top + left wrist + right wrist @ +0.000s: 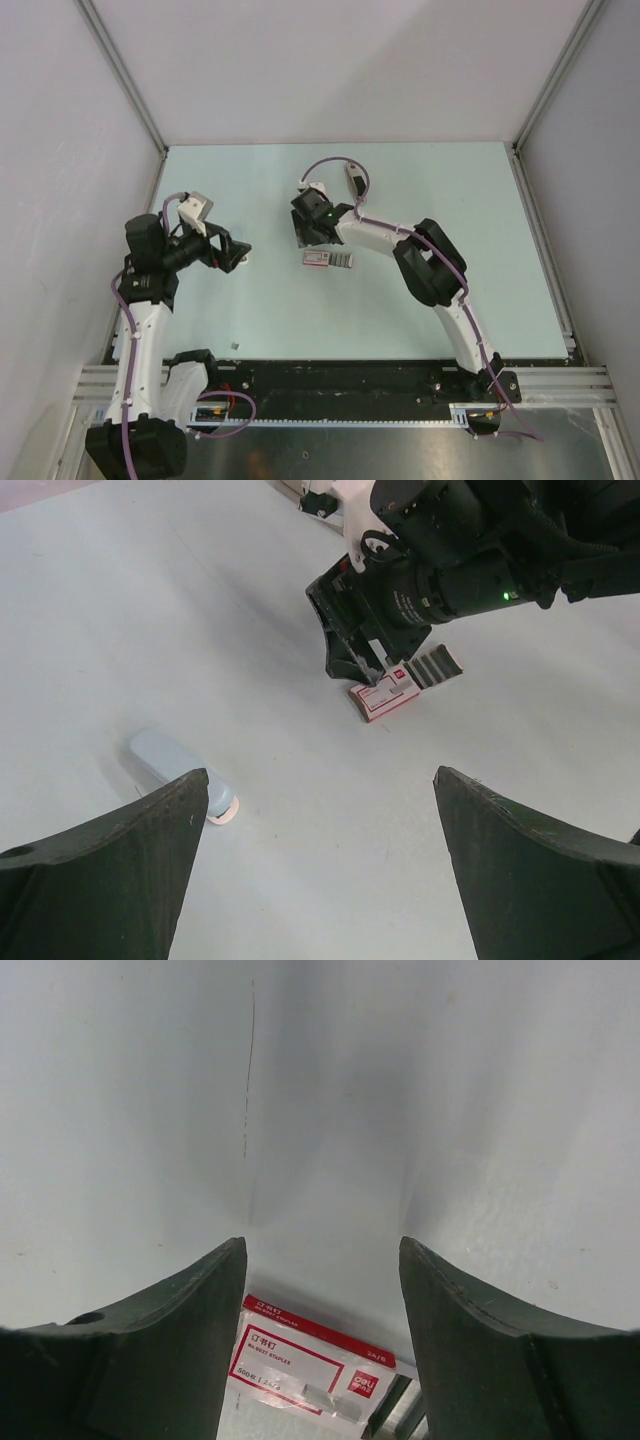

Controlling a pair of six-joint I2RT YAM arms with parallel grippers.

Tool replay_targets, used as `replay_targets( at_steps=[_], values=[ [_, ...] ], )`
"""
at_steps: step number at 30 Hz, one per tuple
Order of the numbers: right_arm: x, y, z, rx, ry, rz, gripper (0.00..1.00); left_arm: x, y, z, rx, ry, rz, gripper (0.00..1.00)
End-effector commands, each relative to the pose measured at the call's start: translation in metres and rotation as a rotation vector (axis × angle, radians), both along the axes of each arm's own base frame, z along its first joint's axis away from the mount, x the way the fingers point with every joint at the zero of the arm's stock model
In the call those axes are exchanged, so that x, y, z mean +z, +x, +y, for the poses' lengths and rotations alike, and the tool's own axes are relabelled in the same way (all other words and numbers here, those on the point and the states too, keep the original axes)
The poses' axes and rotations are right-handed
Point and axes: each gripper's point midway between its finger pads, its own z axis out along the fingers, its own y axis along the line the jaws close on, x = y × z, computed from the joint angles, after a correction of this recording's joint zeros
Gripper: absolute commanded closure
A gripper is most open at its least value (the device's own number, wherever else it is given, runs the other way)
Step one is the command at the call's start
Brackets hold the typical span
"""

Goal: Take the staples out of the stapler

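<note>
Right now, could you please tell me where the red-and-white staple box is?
In the top view, the staple box lies flat near the table's middle, right beside the right pincer and to the right of the left pincer.

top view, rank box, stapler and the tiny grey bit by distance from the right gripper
1. box, right beside the right gripper, mid-table
2. stapler, further left
3. grey bit, far down by the near edge, left side

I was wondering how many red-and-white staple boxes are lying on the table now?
1. The staple box lies near the middle of the table, close by the right tool. No other shows, though the right arm could hide one.
</note>
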Motion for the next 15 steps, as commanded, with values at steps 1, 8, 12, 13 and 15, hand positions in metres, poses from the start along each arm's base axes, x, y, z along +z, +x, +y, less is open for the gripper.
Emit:
replay_targets(
  at_steps=[1, 8, 12, 13, 15],
  values=[
    [0.008, -0.002, 0.0, -0.013, 0.016, -0.039, 0.34, 0.006, 0.001, 0.0, 0.006, -0.025, -0.013, 0.0],
    [-0.007, -0.03, -0.014, -0.039, 0.008, -0.007, 0.38, 0.005, 0.0, -0.001, 0.001, -0.026, -0.013, 0.0],
    [-0.015, -0.05, -0.021, -0.041, -0.019, 0.005, 0.4, 0.006, -0.001, -0.001, 0.001, -0.023, -0.019, 0.0],
    [-0.016, -0.056, -0.022, -0.039, -0.028, 0.005, 0.41, 0.007, -0.001, -0.001, 0.001, -0.022, -0.022, 0.0],
    [-0.017, -0.067, -0.024, -0.033, -0.047, 0.003, 0.42, 0.007, -0.002, -0.001, 0.002, -0.021, -0.028, 0.01]
  ],
)
